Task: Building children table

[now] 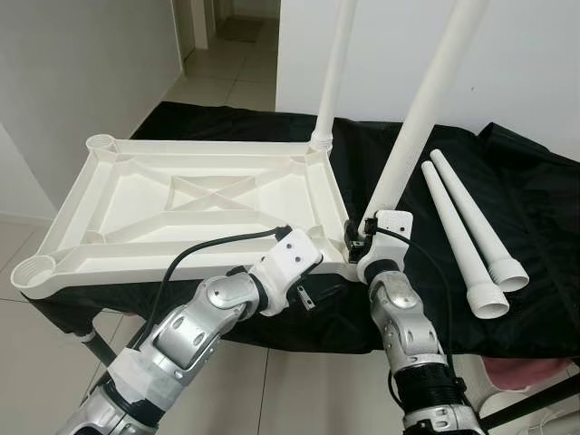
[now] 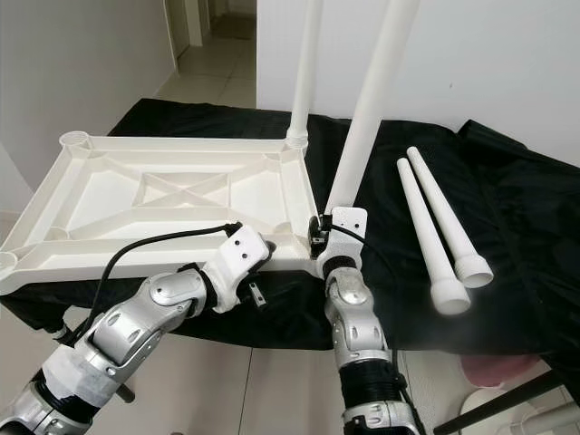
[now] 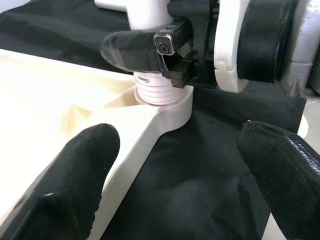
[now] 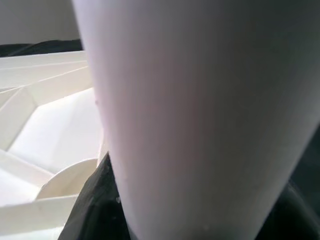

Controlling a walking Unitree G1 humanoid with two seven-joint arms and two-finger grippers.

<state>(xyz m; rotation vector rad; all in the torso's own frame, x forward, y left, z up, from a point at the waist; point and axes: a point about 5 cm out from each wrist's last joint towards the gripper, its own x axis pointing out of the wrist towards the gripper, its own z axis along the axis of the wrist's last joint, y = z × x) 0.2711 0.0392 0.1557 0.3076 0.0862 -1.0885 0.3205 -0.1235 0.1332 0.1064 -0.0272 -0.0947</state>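
Left eye view, as I log it: white plastic tabletop (image 1: 181, 204), underside up, on a black cloth (image 1: 507, 195) over a stand. One leg (image 1: 333, 72) stands upright in the far right corner socket. A second leg (image 1: 419, 113), tilted, sits with its threaded end at the near right corner socket. My right gripper (image 3: 167, 50) is clamped on that second leg just above the threads. My left gripper (image 3: 185, 170) hangs beside the near edge, fingers apart. Two loose legs (image 1: 467, 236) lie side by side to the right.
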